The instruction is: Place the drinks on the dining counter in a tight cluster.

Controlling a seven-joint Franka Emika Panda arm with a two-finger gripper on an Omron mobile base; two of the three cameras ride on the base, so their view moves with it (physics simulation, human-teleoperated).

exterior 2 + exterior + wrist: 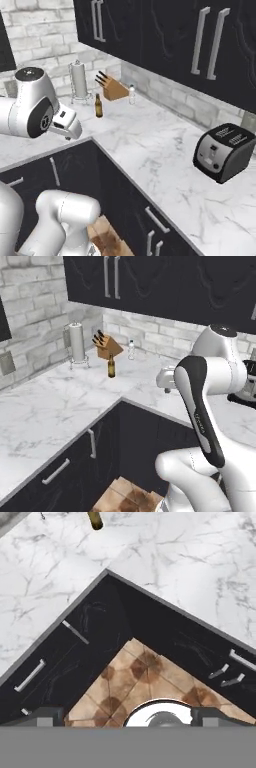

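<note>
Two drinks stand at the back of an L-shaped marble worktop [55, 401]. One is a brown glass bottle [111, 366] [98, 106] [95, 519]. The other is a clear water bottle [131, 349] [132, 94], against the brick wall behind it. My gripper [130, 716] [167, 389] hangs over the floor, in front of the worktop's inner corner, well short of both bottles. It points down at the dark cabinets and floor. Its fingertips [45, 714] stand wide apart, open, with nothing between them. The dining counter is out of view.
A knife block [109, 346] and a paper-towel roll [77, 342] stand beside the bottles. A black toaster [225, 151] sits on the right run of the worktop. Dark wall cabinets [165, 35] hang overhead. Brown tiled floor [135, 677] lies in the corner below.
</note>
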